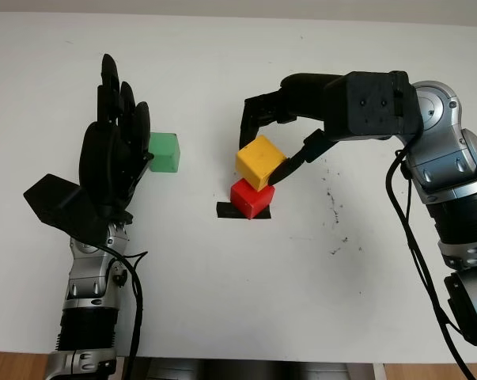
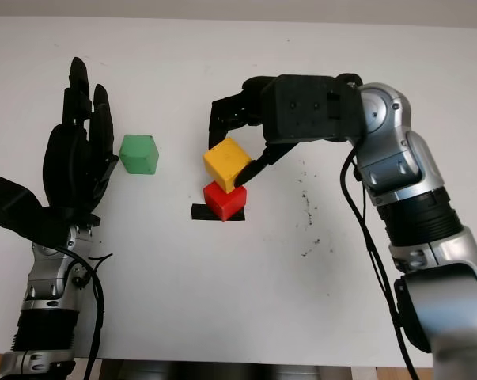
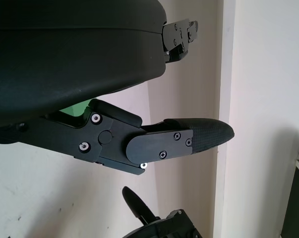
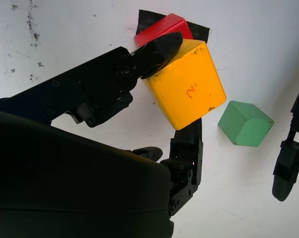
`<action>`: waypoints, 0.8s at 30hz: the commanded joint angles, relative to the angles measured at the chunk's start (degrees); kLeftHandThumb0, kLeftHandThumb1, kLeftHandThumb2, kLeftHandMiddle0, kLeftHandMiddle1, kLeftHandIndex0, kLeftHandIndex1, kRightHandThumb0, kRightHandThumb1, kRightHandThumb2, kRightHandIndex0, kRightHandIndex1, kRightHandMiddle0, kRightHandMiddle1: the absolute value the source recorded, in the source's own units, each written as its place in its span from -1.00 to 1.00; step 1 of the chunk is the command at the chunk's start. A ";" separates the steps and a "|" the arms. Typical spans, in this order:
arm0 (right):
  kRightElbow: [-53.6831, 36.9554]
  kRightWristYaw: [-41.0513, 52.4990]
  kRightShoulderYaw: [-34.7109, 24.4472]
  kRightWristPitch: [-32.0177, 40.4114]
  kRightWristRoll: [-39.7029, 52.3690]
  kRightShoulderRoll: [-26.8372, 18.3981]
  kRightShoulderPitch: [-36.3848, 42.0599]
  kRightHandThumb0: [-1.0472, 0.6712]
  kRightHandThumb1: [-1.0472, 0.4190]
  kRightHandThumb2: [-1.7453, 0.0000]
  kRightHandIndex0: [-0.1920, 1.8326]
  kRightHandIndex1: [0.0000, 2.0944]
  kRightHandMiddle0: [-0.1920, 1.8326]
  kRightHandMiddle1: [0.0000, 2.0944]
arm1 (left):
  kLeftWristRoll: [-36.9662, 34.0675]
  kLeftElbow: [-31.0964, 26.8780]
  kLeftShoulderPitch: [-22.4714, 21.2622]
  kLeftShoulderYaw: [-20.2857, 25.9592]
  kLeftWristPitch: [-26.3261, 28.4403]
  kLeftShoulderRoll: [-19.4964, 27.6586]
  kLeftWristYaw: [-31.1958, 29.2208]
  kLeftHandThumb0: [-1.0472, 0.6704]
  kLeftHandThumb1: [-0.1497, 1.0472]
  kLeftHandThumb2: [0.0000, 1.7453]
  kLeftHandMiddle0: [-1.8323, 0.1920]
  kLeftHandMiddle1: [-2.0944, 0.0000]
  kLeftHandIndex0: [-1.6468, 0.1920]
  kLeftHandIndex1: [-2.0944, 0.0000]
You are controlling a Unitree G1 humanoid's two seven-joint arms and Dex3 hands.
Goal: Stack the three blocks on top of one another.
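Note:
My right hand [image 1: 263,154] is shut on the yellow block [image 1: 260,161], holding it tilted just above and against the red block [image 1: 251,198]. The red block sits on a black tape mark [image 1: 225,211] near the table's middle. In the right wrist view the fingers [image 4: 161,47] pinch the yellow block [image 4: 186,91] from two sides, with the red block [image 4: 161,30] behind it. A green block [image 1: 164,152] lies on the table to the left, right beside my left hand [image 1: 115,150], which is open and stands upright next to it without touching.
The white table [image 1: 222,301] carries small dark specks [image 1: 331,207] right of the tape mark. Its far edge meets a pale wall at the top. The near edge runs along the bottom, between my two arms.

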 commanded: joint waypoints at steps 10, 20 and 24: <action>0.53 0.64 0.66 -0.38 1.12 0.86 0.21 -0.35 -0.80 0.94 -0.41 -0.94 -0.41 0.51 | 0.16 -1.12 0.78 0.06 0.11 0.05 -0.15 -0.60 1.00 -0.41 1.00 1.00 1.00 1.00; 0.71 0.65 1.51 -1.19 0.01 0.37 1.50 -0.37 -0.80 0.94 -0.41 -0.94 -0.38 0.45 | -0.11 -2.36 1.36 0.00 1.16 -0.24 0.12 -0.59 1.00 -0.42 1.00 1.00 1.00 1.00; 1.03 0.66 1.65 -1.03 -0.50 0.35 2.21 -0.36 -0.80 0.94 -0.41 -0.94 -0.39 0.45 | 0.09 -2.51 1.45 -0.02 1.12 -0.32 0.23 -0.59 1.00 -0.42 1.00 1.00 1.00 1.00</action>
